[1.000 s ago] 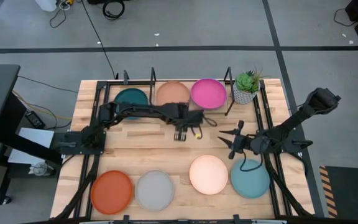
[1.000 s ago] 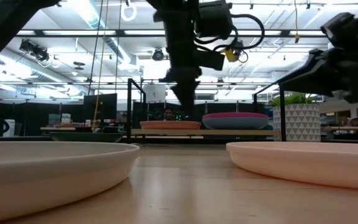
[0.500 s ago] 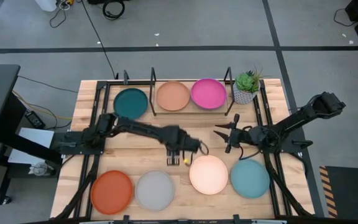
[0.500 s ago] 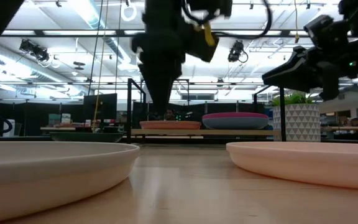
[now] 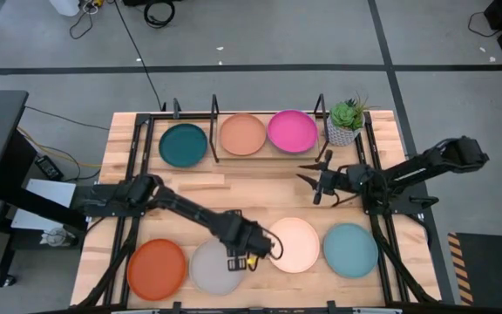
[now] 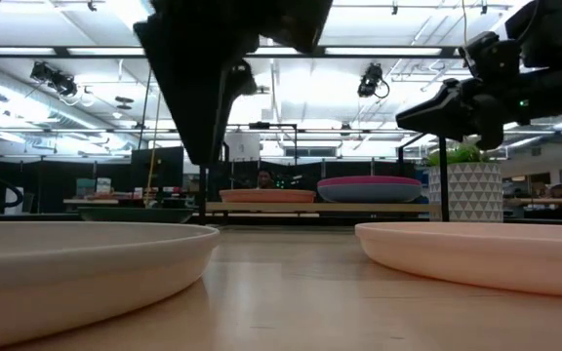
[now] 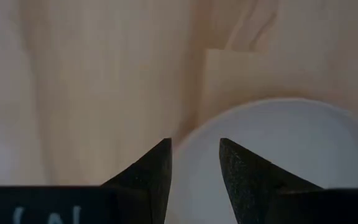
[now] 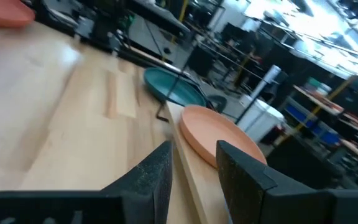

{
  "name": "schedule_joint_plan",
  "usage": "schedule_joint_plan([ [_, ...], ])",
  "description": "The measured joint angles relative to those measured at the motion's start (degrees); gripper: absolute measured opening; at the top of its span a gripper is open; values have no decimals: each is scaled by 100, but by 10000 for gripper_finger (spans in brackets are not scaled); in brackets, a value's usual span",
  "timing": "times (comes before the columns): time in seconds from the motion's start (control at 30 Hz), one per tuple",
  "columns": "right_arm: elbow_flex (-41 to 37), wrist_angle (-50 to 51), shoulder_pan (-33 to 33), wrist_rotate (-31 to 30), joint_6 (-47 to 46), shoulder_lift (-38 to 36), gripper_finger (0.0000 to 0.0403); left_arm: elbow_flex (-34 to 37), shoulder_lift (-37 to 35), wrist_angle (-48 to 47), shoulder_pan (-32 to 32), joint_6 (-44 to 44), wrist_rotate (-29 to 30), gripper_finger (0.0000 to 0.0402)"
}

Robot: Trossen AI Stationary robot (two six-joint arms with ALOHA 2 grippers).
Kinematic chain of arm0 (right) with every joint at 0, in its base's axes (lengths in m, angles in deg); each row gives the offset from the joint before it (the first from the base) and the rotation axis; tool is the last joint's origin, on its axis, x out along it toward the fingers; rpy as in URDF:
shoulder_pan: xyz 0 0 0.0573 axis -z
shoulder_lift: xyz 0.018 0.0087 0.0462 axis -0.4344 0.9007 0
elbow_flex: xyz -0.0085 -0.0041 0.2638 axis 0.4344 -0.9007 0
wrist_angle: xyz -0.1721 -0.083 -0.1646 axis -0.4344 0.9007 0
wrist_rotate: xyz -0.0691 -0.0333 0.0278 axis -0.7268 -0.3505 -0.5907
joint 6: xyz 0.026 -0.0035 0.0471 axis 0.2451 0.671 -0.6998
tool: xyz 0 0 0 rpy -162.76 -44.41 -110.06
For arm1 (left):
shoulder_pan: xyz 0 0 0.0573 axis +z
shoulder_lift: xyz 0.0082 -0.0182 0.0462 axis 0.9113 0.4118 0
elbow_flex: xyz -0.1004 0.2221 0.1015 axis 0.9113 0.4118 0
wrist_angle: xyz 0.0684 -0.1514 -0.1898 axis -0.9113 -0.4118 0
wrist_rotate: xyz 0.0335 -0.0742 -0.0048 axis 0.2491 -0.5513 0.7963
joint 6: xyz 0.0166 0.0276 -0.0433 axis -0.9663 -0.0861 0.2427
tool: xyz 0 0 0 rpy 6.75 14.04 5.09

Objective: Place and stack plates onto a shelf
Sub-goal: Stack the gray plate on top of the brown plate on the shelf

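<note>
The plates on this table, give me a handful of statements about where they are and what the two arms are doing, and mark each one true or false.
1. Three plates sit in the shelf: dark teal, peach-tan and magenta. True.
2. The left gripper hangs over the orange plate. False: it is at the far edge of the grey plate, next to the cream plate; the orange plate lies apart.
3. The right gripper holds a plate. False: it holds nothing, above bare wood.
4. The light teal plate lies on the table, not in the shelf. True.
</note>
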Motion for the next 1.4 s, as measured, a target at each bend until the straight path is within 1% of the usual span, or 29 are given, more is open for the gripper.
schedule_joint_plan([
  [0.07,0,-27,87,154,-8,0,130,0,49,1,-141,-185,500,142],
  [0.13,0,-36,160,181,-10,0,130,2,145,-14,-265,-366,904,142],
  [0.2,0,-36,240,186,1,0,130,2,232,-23,-324,-493,1046,142],
  [0.27,0,-62,338,263,4,0,130,2,304,-20,-310,-483,937,142],
  [0.37,0,-92,483,589,1,0,130,11,401,-23,-208,-419,623,142],
  [0.5,0,-144,608,954,-59,0,130,2,366,-72,-140,-244,577,142],
  [0.57,0,-169,646,1071,-67,0,130,2,362,-203,-140,-163,448,142],
  [0.67,0,-163,670,1117,-82,0,130,2,362,-158,-144,-156,247,142],
  [0.87,0,-143,712,1279,-103,0,130,9,356,-301,-136,-154,272,142],
  [1.0,0,-121,712,1290,-103,0,130,456,250,64,-65,-158,144,142],
  [1.17,0,-30,712,1292,-103,2,130,1156,-183,898,-7,-138,-20,142],
  [1.23,0,-22,710,1294,-103,2,130,1378,-230,1016,24,-135,-72,142],
  [1.4,0,34,710,1296,-149,3,130,1638,-263,1165,79,-194,-482,137],
])
